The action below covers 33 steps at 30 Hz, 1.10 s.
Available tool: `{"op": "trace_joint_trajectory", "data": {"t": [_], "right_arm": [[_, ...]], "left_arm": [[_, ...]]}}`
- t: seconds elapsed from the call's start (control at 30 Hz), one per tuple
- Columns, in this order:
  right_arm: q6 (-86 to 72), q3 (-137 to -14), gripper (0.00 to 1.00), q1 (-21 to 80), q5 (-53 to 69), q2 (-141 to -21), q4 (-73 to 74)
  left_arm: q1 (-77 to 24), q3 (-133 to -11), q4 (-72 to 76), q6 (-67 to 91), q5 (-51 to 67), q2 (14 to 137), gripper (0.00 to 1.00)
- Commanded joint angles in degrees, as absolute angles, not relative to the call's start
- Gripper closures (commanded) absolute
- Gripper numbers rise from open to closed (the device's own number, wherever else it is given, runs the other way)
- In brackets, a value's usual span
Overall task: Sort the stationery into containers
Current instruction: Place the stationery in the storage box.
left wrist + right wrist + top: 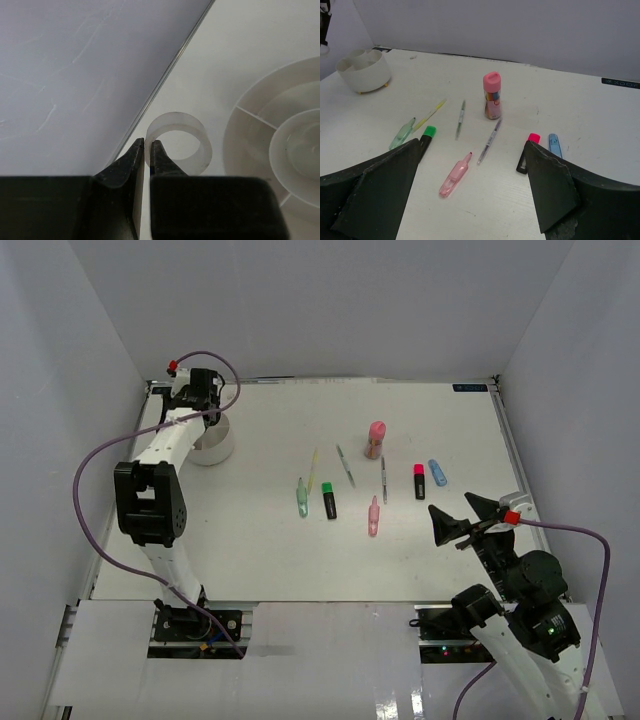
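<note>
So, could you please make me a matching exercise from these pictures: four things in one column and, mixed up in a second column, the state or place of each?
Column one:
1. pink tube
2. tape roll
3. left end effector
4. right end effector

Column two:
A. wide open, holding nothing
B. closed on the tape roll's wall
C. standing upright, cap on top
D. outside the organiser cup, close to its rim

Pairs: 1-C, 2-D, 3-B, 4-A
</note>
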<state>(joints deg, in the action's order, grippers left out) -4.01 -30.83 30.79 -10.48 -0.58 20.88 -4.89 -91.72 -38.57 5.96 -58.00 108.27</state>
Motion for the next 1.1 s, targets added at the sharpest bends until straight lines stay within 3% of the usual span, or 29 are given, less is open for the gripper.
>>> {"op": "trace_joint_trajectory", "data": {"t": [0.0, 0.3, 1.07], "right_arm": [[-3.34, -30.32, 0.1, 31.29, -11.16, 3.87, 18.54], [-3.34, -29.62, 0.1, 31.38, -11.6, 4.48, 18.63], [-3.6, -28.48, 0.1, 31.29, -12.74, 5.45, 18.28]], "left_arm": [[-5.01, -86.42, -19.36, -7.79, -56.27, 102.22, 0.91], [-5.01, -81.74, -2.12, -21.26, -53.0, 103.36, 0.91], [-5.36, -81.04, 1.32, -20.04, -48.87, 110.92, 0.86]]}}
